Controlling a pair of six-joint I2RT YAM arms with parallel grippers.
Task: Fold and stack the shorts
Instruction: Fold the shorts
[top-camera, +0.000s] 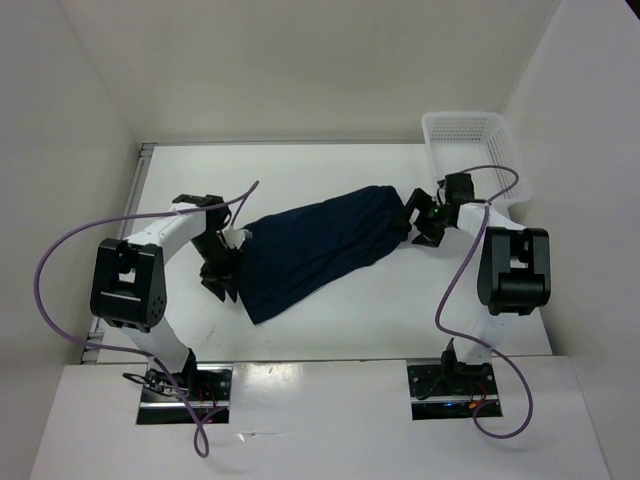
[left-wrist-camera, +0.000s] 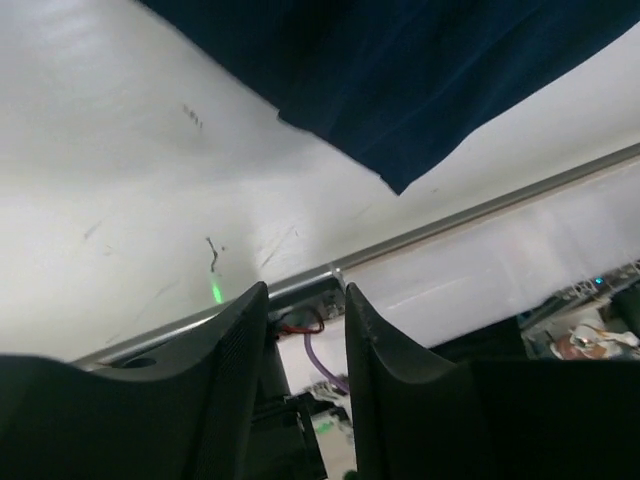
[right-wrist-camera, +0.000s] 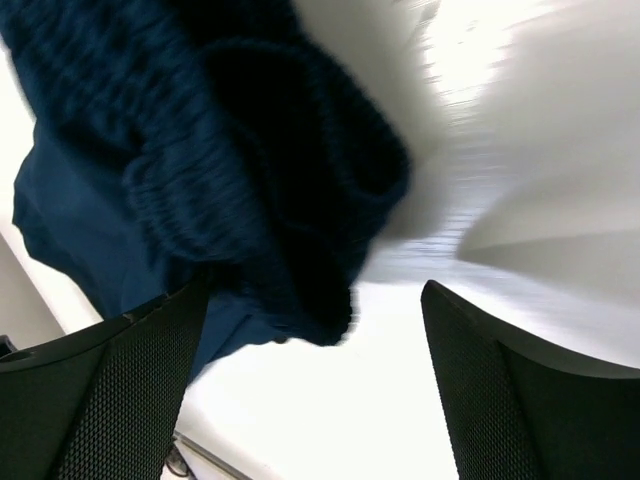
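The dark navy shorts (top-camera: 320, 245) lie stretched out slantwise on the white table, folded lengthwise, between the two arms. My left gripper (top-camera: 225, 272) sits at their left end, down by the hem. In the left wrist view the left gripper (left-wrist-camera: 305, 292) has a narrow gap between its fingers with nothing in it, and the shorts (left-wrist-camera: 420, 80) lie beyond the tips. My right gripper (top-camera: 415, 215) is at the right end of the shorts. In the right wrist view the right gripper (right-wrist-camera: 315, 290) stands wide open, with the bunched waistband of the shorts (right-wrist-camera: 250, 150) just ahead of it, not gripped.
A white mesh basket (top-camera: 470, 140) stands at the back right corner, just behind the right arm. White walls close in the table on the left, back and right. A metal rail (left-wrist-camera: 480, 212) runs along the table's near edge.
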